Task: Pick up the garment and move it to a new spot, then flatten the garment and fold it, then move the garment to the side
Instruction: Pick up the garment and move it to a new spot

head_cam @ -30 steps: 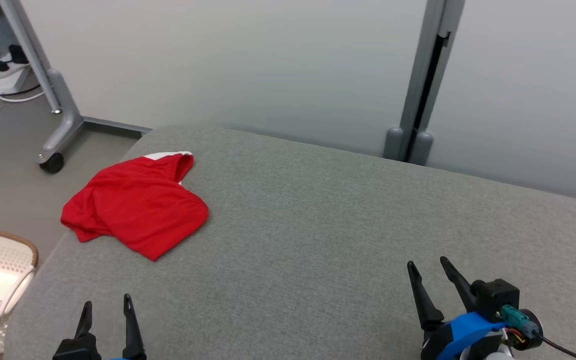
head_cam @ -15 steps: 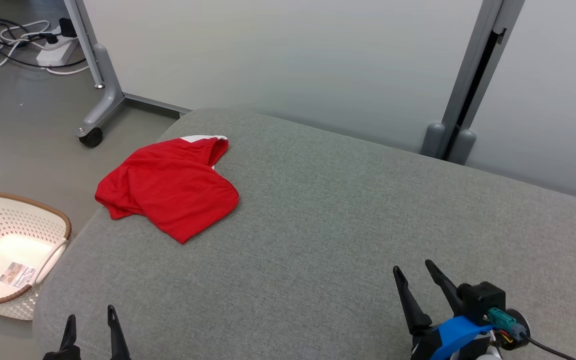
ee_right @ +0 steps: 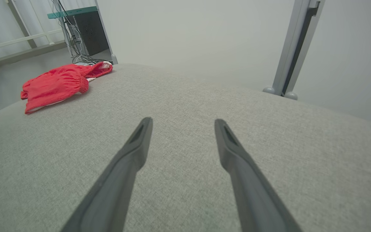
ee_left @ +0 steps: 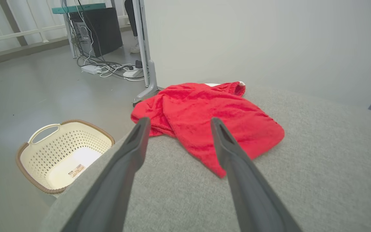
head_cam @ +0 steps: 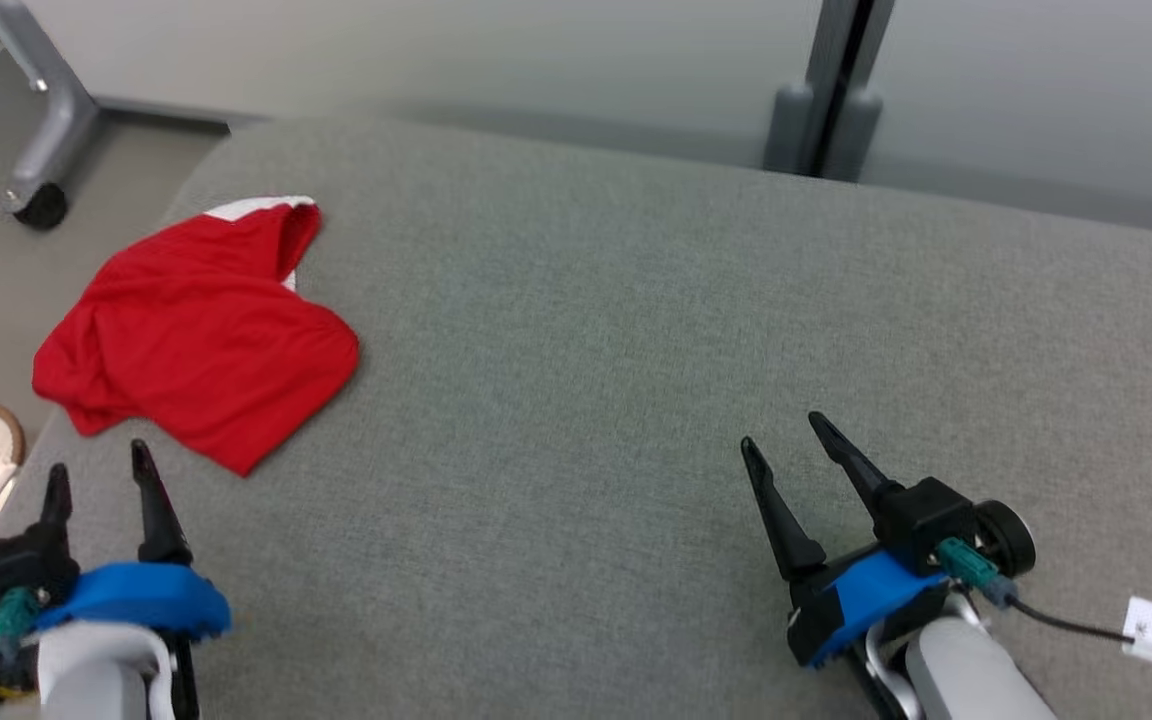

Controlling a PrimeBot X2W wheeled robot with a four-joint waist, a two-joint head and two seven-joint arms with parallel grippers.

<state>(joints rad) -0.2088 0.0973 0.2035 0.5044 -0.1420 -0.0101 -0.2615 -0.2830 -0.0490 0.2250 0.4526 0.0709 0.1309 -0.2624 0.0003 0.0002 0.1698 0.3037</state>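
A crumpled red garment [head_cam: 196, 330] with a white edge lies near the far left corner of the grey cushioned surface [head_cam: 636, 300]. In the left wrist view the garment [ee_left: 211, 119] sits just beyond the fingertips. My left gripper [head_cam: 99, 462] is open, a short way in front of the garment's near edge, touching nothing. My right gripper [head_cam: 781, 432] is open above bare cushion at the lower right, far from the garment [ee_right: 60, 85], which lies at the far left of the right wrist view.
A cream perforated laundry basket [ee_left: 64, 154] stands on the floor left of the cushion's corner. A grey wheeled frame leg [head_cam: 41, 150] stands beyond it, and a grey post [head_cam: 826, 100] rises behind the cushion's far edge. Cables and a power strip [ee_left: 108, 69] lie on the floor.
The head camera has tilted down and shifted, so the whole scene sits differently. Both grippers reach further up the picture; the left one is now close to the garment. The garment lies unchanged.
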